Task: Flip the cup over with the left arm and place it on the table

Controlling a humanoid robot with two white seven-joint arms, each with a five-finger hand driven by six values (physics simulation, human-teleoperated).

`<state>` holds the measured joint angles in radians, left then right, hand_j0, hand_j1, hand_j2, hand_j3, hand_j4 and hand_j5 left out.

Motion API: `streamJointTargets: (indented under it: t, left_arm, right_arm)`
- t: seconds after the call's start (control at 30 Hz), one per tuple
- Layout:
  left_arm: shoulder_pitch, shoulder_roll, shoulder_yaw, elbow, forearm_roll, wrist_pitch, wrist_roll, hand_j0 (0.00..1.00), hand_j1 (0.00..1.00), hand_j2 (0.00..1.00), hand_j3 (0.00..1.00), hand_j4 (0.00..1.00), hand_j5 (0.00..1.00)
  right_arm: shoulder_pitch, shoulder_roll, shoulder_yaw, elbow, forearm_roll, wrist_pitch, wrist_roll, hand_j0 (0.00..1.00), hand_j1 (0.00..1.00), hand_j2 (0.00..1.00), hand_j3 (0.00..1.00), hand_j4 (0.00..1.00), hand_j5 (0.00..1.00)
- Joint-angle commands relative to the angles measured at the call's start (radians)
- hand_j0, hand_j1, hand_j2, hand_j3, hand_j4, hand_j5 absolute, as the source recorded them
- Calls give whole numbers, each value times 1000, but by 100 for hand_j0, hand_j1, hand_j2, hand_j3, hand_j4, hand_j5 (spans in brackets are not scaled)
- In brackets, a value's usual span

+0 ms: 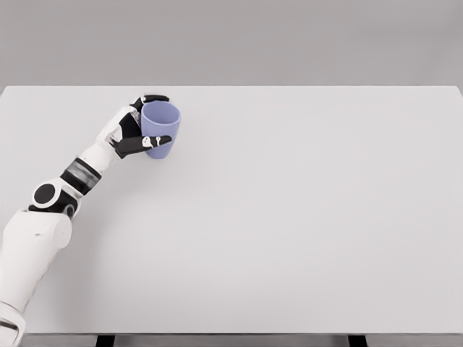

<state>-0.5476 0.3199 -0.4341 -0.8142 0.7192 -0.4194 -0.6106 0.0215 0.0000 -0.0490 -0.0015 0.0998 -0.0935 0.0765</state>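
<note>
A: Where is the cup (pixel 160 129) on the tabletop (pixel 304 217)?

B: Toward the far left corner, a little in from the far edge and somewhat further in from the left edge. It is lavender blue, mouth up and tipped slightly toward the camera, so the inside shows.

A: And the left hand (pixel 137 130)?

B: Closed around the cup from its left side. One dark finger (pixel 155 97) curls past the rim at the far side, another lies across the lower front wall with its tip (pixel 153 142) on the cup. So the hand has a firm wrap on it, not spread at all. Whether the cup's base touches the tabletop or hangs just above it, I cannot tell.

A: How does the arm lie?

B: The white forearm (pixel 32 249) enters at the lower left and runs diagonally up to the wrist, crossing the left part of the tabletop.

A: Room to move?

B: Plenty. The white surface stretches wide to the right of the cup and toward the near edge. The narrowest margin is the strip between the cup and the far edge. Two dark table supports (pixel 105 340) peek out under the near edge.
</note>
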Motion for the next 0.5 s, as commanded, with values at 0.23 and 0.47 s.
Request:
streamJointTargets:
  t: [0.23,0.47]
  left_arm:
    - [12,1,0,1,5,-53,0,78,78,78,78,78,78]
    - [14,-1,-2,3,3,-53,0,86,86,86,86,86,86]
  right_arm:
    - [-2,0,0,0,0,0,0,100,100,100,100,100,100]
    - [-2,0,0,0,0,0,0,100,100,100,100,100,100]
